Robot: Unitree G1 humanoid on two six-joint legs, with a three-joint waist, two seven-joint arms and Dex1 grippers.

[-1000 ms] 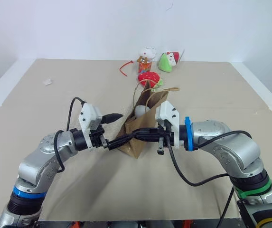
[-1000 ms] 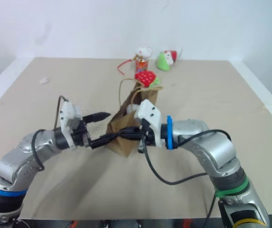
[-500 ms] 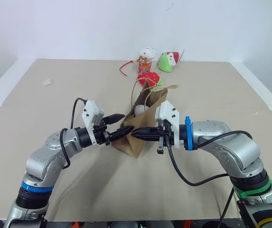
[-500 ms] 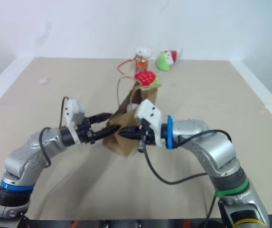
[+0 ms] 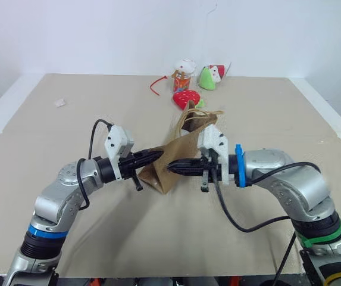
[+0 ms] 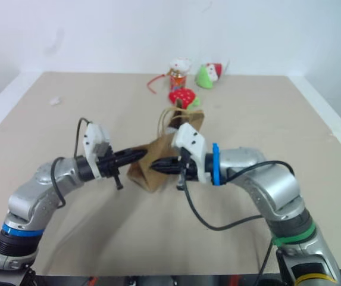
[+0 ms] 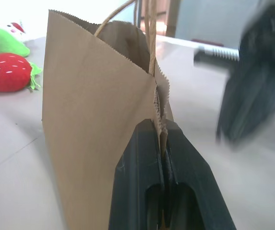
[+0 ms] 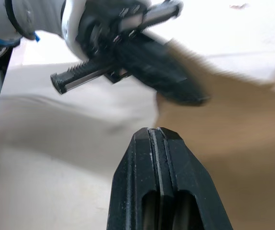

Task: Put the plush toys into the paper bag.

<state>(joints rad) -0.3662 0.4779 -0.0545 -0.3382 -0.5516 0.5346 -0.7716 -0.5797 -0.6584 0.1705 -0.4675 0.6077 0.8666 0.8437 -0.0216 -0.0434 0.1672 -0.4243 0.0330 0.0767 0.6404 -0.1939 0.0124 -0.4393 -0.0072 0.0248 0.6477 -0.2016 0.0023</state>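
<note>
One paper bag point(image 5: 179, 152) stands mid-table, tilted, and I cannot see what is inside it. My left claw point(image 7: 160, 143) is pinched tight on the serrated top edge of one bag wall. My right claw point(image 8: 160, 136) is closed with nothing between its fingers, tips just beside the bag. Behind the bag lies one red strawberry toy point(image 5: 185, 98); farther back sit one green cone toy point(image 5: 208, 77) and one white-and-orange toy point(image 5: 184, 70) on the table point(image 5: 51, 131).

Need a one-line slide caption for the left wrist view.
Left gripper pinching the paper bag rim, strawberry plush behind.
</note>
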